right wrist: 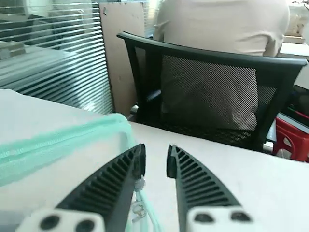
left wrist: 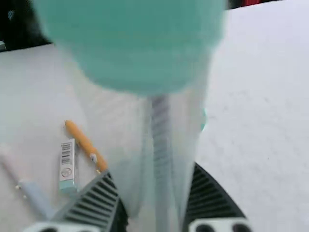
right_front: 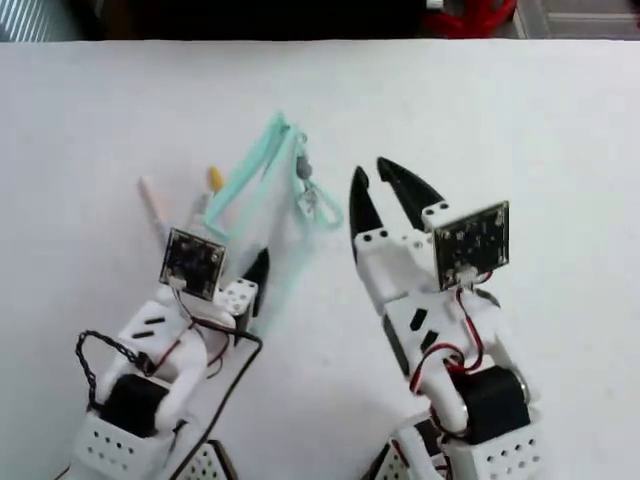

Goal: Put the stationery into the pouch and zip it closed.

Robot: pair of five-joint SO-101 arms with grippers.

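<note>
The pouch (right_front: 262,170) is clear plastic with teal edges and is held up tilted over the middle of the table. My left gripper (right_front: 255,283) is shut on its near clear end; in the left wrist view the pouch (left wrist: 145,96) rises between the ribbed fingers (left wrist: 104,198). Beside it lie an orange pen (left wrist: 86,145), a small barcoded eraser (left wrist: 67,164) and a pale pen (left wrist: 26,191). My right gripper (right_front: 372,172) stands open just right of the pouch's zipper pull (right_front: 308,195), with nothing between its fingers (right wrist: 116,179).
The stationery lies left of the pouch, with the pale pen (right_front: 155,203) farthest left. A black mesh chair (right wrist: 212,92) stands beyond the table's far edge. White tabletop (right_front: 540,130) stretches right and behind the arms.
</note>
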